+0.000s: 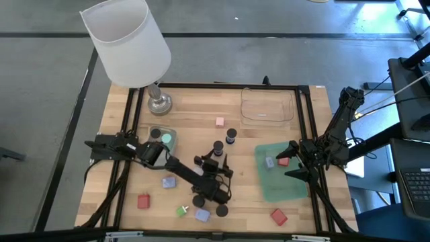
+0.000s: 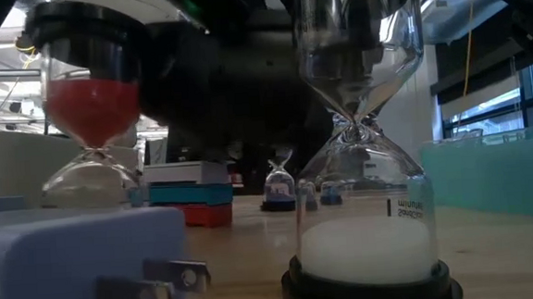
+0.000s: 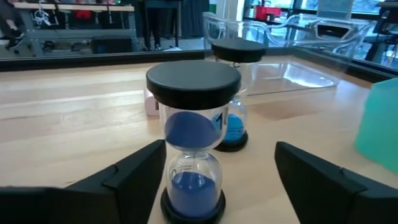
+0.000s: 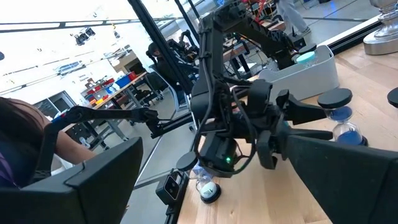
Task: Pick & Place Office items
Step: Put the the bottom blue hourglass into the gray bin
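A blue-sand hourglass with black caps stands upright on the table, between the fingers of my open left gripper. That gripper reaches level toward the far edge at mid-table. A second blue hourglass and a pink block stand farther off. Red blocks, lilac blocks and a green bit lie near the front edge. One lilac block and one red block lie in the green tray. My right gripper hangs open at that tray's far right. My left gripper has one finger close beside the hourglass's lower glass bulb; I cannot tell whether it touches. The other finger stands clear of it. The hourglass stands upright on its own base on the table.
A white-shaded lamp stands at the far left on its metal foot. A clear tray lies at the far right, and a small green tray with round bits at the left. White-sand and red-sand hourglasses stand near the front edge.
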Motion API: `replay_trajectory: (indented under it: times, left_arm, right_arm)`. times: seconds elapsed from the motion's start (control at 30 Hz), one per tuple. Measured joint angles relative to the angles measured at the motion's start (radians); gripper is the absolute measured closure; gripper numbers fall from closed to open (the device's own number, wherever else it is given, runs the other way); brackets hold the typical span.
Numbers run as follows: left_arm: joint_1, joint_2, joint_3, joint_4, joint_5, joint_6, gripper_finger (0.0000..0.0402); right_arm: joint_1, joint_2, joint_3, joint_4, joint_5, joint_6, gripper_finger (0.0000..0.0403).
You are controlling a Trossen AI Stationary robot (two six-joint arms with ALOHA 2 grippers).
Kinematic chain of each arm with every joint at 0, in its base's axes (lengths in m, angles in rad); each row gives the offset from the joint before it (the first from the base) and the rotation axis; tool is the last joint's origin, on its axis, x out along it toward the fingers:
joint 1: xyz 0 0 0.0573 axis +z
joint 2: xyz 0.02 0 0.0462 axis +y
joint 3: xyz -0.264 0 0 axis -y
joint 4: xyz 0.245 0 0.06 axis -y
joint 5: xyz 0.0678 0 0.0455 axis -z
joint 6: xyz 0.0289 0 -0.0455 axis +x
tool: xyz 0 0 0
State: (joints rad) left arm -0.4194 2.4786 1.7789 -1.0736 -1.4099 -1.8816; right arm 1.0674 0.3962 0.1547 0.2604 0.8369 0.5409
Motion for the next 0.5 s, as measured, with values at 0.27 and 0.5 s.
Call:
replay_trajectory:
  times: [0.27, 0.5]
  left_arm:
    - [0.026, 0.000, 0.074, -0.069, 0.136, -0.015, 0.0082]
    - [0.037, 0.000, 0.157, -0.212, 0.227, -0.087, 0.0082]
  right_arm:
    - [0.000, 0.000, 0.000, 0.000, 0.000, 0.000, 0.0003]
    - [0.000, 0.000, 0.000, 0.000, 0.000, 0.000, 0.0003]
